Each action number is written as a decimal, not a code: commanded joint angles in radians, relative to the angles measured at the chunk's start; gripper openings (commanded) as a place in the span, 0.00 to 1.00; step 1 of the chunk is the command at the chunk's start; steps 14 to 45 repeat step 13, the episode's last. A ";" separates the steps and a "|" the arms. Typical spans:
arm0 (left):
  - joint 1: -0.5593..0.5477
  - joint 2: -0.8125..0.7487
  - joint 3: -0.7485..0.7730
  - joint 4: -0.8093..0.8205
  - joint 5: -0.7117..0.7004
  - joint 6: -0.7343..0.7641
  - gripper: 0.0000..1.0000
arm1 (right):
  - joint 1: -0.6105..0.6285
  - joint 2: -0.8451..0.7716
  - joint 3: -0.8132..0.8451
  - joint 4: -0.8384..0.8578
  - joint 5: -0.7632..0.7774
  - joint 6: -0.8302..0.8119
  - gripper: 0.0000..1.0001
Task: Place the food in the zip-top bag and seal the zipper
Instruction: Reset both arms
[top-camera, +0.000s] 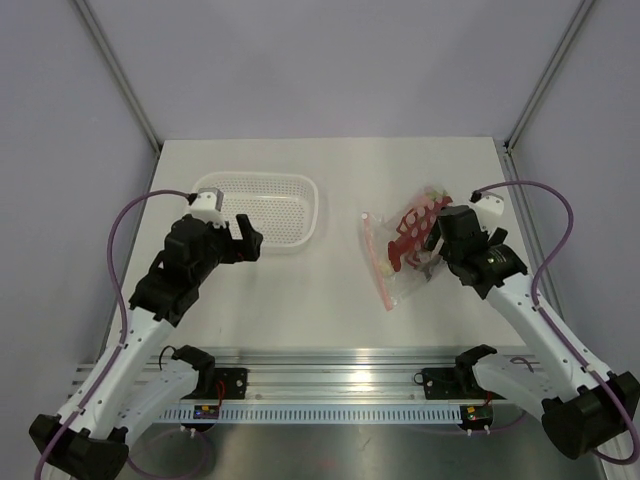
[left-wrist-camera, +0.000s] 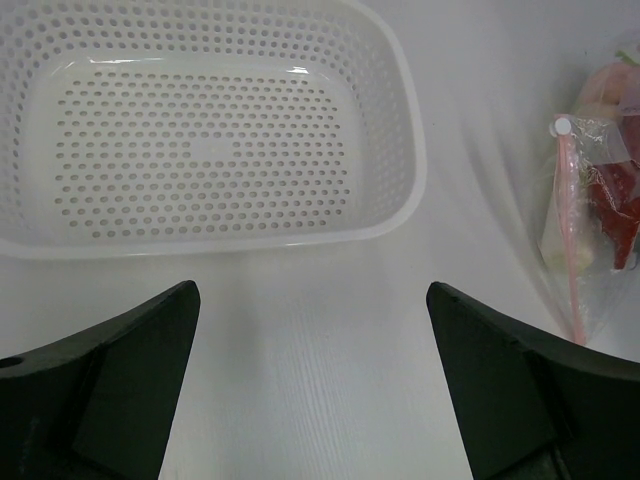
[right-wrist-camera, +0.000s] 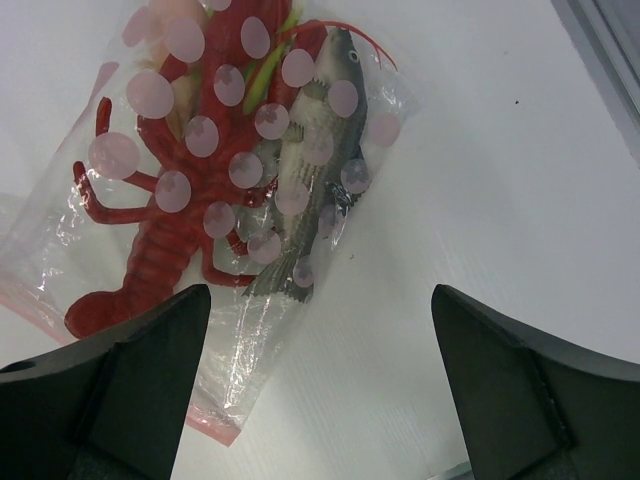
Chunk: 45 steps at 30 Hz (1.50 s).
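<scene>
Logged left gripper (left-wrist-camera: 312, 300) wide open, empty, at 9 o'clock beside white basket (left-wrist-camera: 402, 150); right gripper (right-wrist-camera: 322, 300) likewise spread, poised over zip-top bag (top-camera: 388, 272) at 3 o'clock, red lobster (right-wrist-camera: 180, 190) and grey fish (right-wrist-camera: 312, 180) inside. Could drag the floppy bag or shake the lobster out if closed on loose film instead of the zipper (left-wrist-camera: 570, 240). Cannot tell whether that strip is pressed shut; green vegetable (right-wrist-camera: 268, 65) mostly hidden behind lobster.

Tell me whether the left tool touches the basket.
Apart: the left wrist view shows bare table between the left tool and the basket near rim.
</scene>
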 joint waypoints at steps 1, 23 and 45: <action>-0.003 -0.043 0.006 0.016 -0.053 -0.005 0.99 | -0.002 -0.047 -0.014 0.045 0.049 0.034 1.00; -0.005 -0.063 0.002 0.022 -0.093 0.006 0.99 | -0.002 -0.192 -0.062 0.053 0.121 0.069 1.00; -0.005 -0.063 0.002 0.022 -0.093 0.006 0.99 | -0.002 -0.192 -0.062 0.053 0.121 0.069 1.00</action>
